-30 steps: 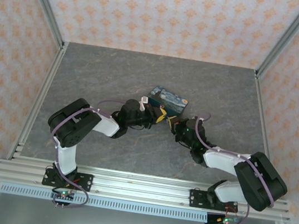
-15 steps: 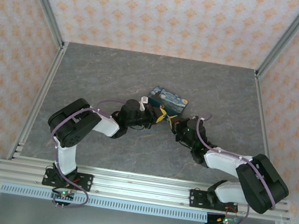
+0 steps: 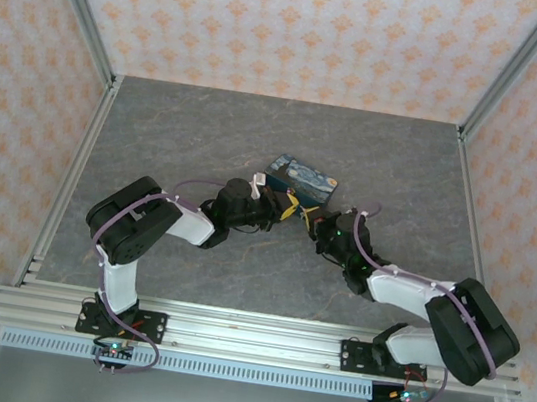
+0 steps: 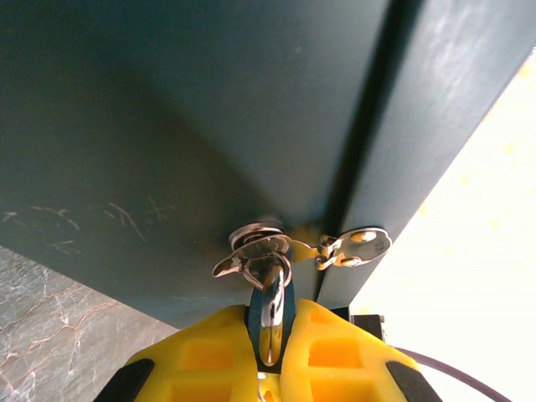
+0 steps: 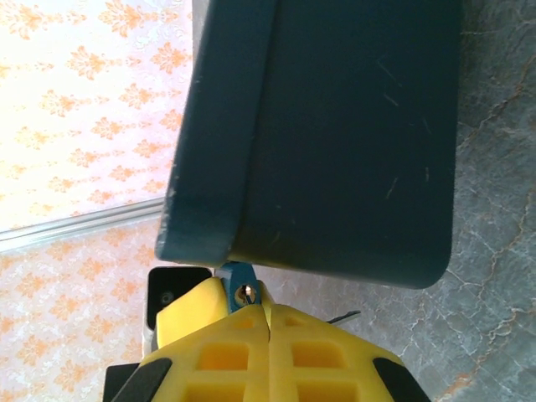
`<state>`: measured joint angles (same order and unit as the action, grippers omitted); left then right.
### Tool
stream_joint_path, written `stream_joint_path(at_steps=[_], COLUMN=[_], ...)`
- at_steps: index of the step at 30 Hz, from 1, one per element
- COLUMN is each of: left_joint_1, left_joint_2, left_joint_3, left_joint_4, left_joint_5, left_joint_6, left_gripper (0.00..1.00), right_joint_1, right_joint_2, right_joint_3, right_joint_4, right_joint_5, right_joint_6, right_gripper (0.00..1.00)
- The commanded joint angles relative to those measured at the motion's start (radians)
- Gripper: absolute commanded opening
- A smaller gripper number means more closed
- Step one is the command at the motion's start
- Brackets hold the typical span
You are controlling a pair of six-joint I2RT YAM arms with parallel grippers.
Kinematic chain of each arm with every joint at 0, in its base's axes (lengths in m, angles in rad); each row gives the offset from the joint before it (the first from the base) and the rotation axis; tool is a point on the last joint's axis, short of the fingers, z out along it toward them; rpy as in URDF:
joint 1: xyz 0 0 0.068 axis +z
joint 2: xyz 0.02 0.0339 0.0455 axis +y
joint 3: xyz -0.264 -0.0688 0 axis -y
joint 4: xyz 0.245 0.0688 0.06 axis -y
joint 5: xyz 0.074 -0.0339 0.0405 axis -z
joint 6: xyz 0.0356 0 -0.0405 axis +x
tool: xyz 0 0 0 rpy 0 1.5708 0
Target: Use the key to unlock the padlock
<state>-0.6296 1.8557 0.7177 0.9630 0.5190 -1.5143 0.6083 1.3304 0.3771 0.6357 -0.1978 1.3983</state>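
The padlock (image 4: 255,316) is a small blue body with a silver shackle (image 4: 270,311) through the metal hasp (image 4: 356,245) of the dark blue box (image 3: 304,179). My left gripper (image 4: 271,306) is shut on it, yellow fingers on both sides. In the right wrist view the padlock (image 5: 237,280) faces me with its keyhole. A pale tip of the key (image 5: 249,290) glints in that hole, right at the tips of my right gripper (image 5: 270,308), which is shut; the rest of the key is hidden between its fingers. From above, the left gripper (image 3: 287,210) and right gripper (image 3: 313,226) meet at the box's near corner.
The box (image 5: 352,126) lies on the grey marbled table (image 3: 208,131), close in front of both wrists. Aluminium rails (image 3: 248,335) run along the near edge, and patterned walls close off the left, back and right sides.
The right arm's elbow has shifted slightly; both grippers and the box stay where they were.
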Motion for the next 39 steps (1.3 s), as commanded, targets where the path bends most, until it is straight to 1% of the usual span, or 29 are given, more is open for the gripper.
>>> stream_joint_path(at_steps=[1, 39], left_joint_1=[-0.009, -0.014], left_joint_2=[-0.004, 0.014], left_joint_3=[-0.004, -0.006], left_joint_4=[0.075, 0.076], left_joint_5=[-0.013, -0.005], left_joint_6=[0.003, 0.008], left_gripper=[0.00, 0.00], right_joint_1=[0.005, 0.006], right_joint_2=[0.018, 0.006], right_joint_3=[0.021, 0.037], right_joint_4=[0.019, 0.002], right_joint_5=[0.014, 0.026], right_joint_6=[-0.013, -0.023], right_gripper=[0.00, 0.00])
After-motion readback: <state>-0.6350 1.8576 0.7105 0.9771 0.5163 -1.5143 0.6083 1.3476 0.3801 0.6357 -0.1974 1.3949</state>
